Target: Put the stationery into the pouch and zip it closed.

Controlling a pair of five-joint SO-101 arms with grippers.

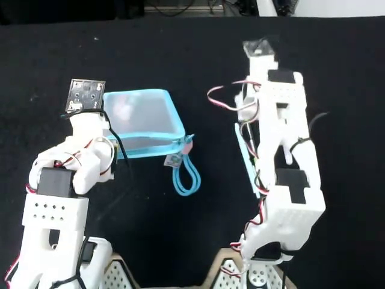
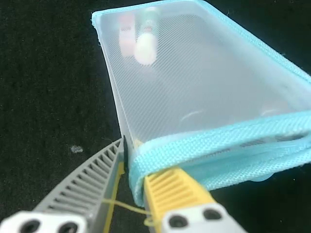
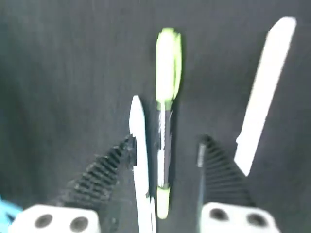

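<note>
High view: left hand [image 2: 127,158] pinches a corner of the translucent turquoise-edged zip pouch [image 1: 141,117], at ten o'clock on the black surface [image 1: 198,72].
At one o'clock, right hand [image 3: 166,143] is part open, straddling a green-capped pen [image 3: 167,58] and a white pen [image 3: 138,160].

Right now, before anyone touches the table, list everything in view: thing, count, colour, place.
pouch: one, see-through with light blue trim, left of centre
items inside pouch: two, whitish-green and pinkish, near the edge opposite the zip; too blurred to name
loop: one, light blue, at the pouch's zip end
green pen: one, green and black, between the right fingers
white pens: two, one next to a right finger, one farther off
table: one, black
left fingers: grey and yellow, closed on the pouch's corner
right fingers: black, open, astride the green pen
</note>
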